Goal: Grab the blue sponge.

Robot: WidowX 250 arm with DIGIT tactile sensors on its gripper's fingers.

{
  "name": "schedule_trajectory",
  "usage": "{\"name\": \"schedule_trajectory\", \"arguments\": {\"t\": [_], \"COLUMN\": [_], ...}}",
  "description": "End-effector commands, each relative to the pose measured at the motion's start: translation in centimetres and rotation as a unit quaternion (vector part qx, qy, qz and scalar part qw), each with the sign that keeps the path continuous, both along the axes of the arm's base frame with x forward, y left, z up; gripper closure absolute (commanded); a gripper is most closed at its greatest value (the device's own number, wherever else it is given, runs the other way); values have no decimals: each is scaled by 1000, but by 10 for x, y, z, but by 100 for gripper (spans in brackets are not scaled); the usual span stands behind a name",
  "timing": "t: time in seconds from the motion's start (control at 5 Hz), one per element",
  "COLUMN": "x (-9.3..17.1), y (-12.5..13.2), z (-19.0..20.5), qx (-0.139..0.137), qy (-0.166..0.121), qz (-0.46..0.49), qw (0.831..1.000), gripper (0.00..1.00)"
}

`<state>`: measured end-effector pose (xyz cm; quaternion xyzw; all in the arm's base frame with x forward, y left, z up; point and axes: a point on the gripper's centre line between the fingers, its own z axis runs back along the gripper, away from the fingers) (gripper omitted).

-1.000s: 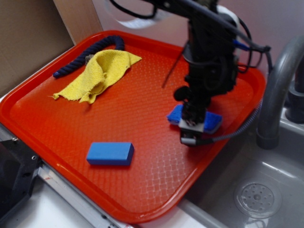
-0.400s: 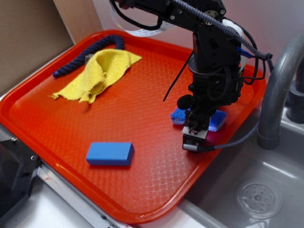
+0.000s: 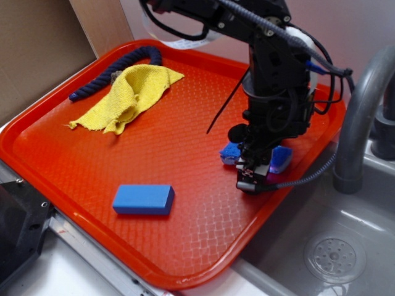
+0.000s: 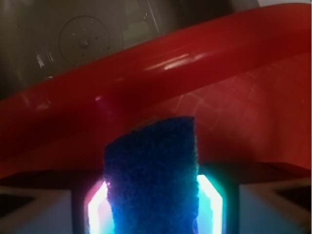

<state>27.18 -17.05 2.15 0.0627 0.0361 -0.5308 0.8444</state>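
Exterior view: going left to right, a yellow cloth (image 3: pixel 126 95) and a blue block (image 3: pixel 143 199) are lying on the red tray (image 3: pixel 74 166). Near the right rim, the gripper (image 3: pixel 253 176) is squeezing the blue sponge (image 4: pixel 152 175) across its middle. It looks soft, light and squishy, so holding the middle seems best.

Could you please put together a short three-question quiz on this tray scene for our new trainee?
1. True or false: the gripper is closed on the smooth blue block.
2. In the wrist view, what sits between the two fingers? A) yellow cloth B) blue sponge C) rope
3. Which object partly lies on the dark blue rope at the back of the red tray?

Key
1. False: the block lies apart, near the tray's front edge.
2. B: the fuzzy blue sponge fills the gap between them.
3. The yellow cloth.
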Motion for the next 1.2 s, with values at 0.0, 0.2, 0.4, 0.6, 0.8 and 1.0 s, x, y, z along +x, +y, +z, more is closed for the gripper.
{"name": "schedule_trajectory", "arguments": {"t": [0.0,0.2,0.4,0.6,0.8,1.0], "x": [-25,-41,-57,-68,-71,-72], "y": [66,98,108,109,112,118], "z": [78,101,126,146,165,163], "qx": [-31,-75,-38,-42,-57,-90], "qy": [-16,5,-2,-19,-31,-21], "qz": [208,330,445,553,620,633], "qw": [978,941,895,832,782,769], "gripper": [100,100,100,100,100,100]}}
